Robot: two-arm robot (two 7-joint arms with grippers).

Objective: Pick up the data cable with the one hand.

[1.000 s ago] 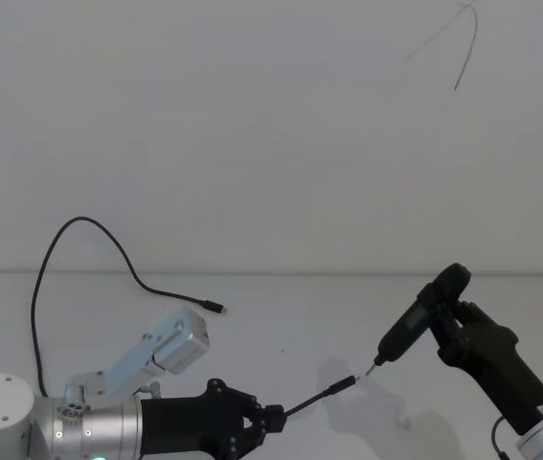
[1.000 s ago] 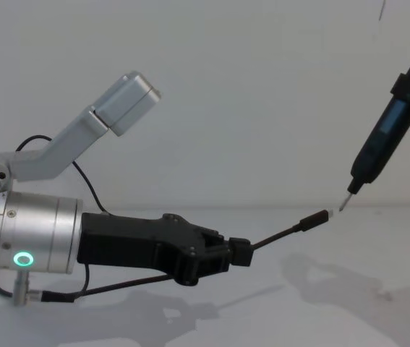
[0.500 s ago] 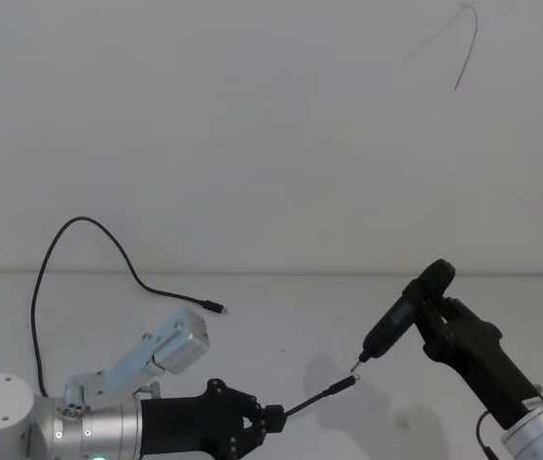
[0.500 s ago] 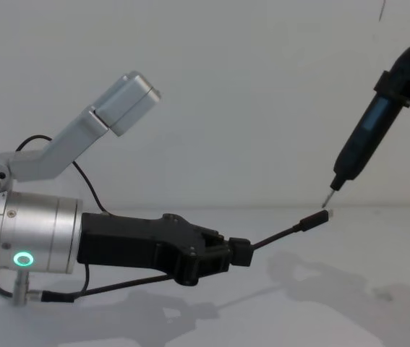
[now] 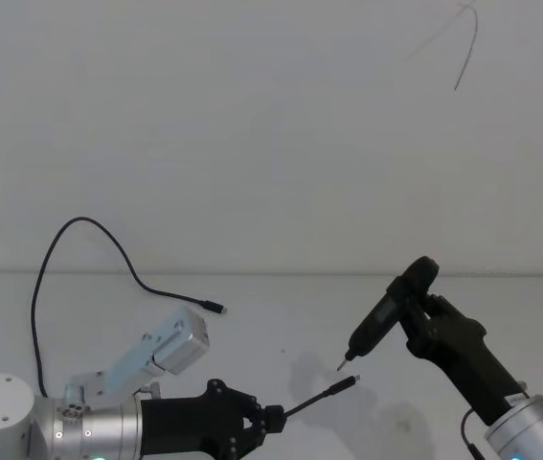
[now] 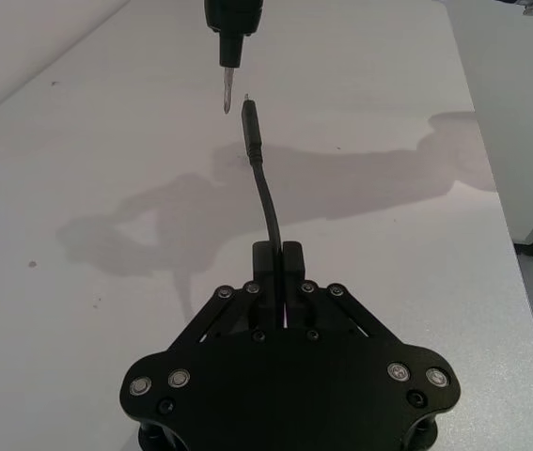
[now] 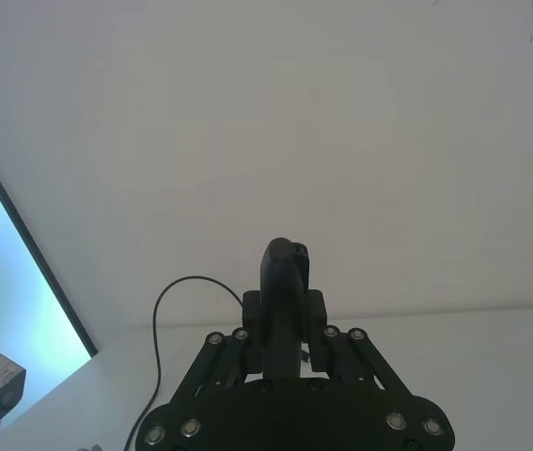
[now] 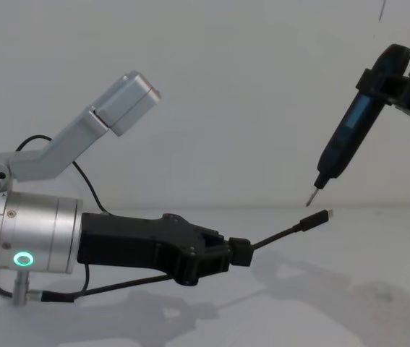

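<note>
My left gripper [image 5: 269, 419] is low at the left and shut on the data cable [image 8: 277, 235]. The cable's black plug [image 8: 314, 219] with its silver tip juts out to the right above the table. In the left wrist view the cable [image 6: 268, 202] rises from between the fingertips of the left gripper [image 6: 278, 254]. My right gripper [image 5: 422, 305] is shut on a black pen-shaped tool [image 5: 378, 321]. The tool's metal tip [image 8: 311, 196] hangs just above and to the left of the plug, apart from it.
A thinner black cable [image 5: 89, 230] arches up above the white table at the left, its small plug [image 5: 215, 308] lying behind my left arm. The held cable's tail [image 8: 110, 289] trails under the left gripper. A white wall [image 5: 271, 134] stands behind the table.
My right gripper has carried the pen-shaped tool left and slightly up, so its tip has left the plug's end. The left gripper and cable have stayed still.
</note>
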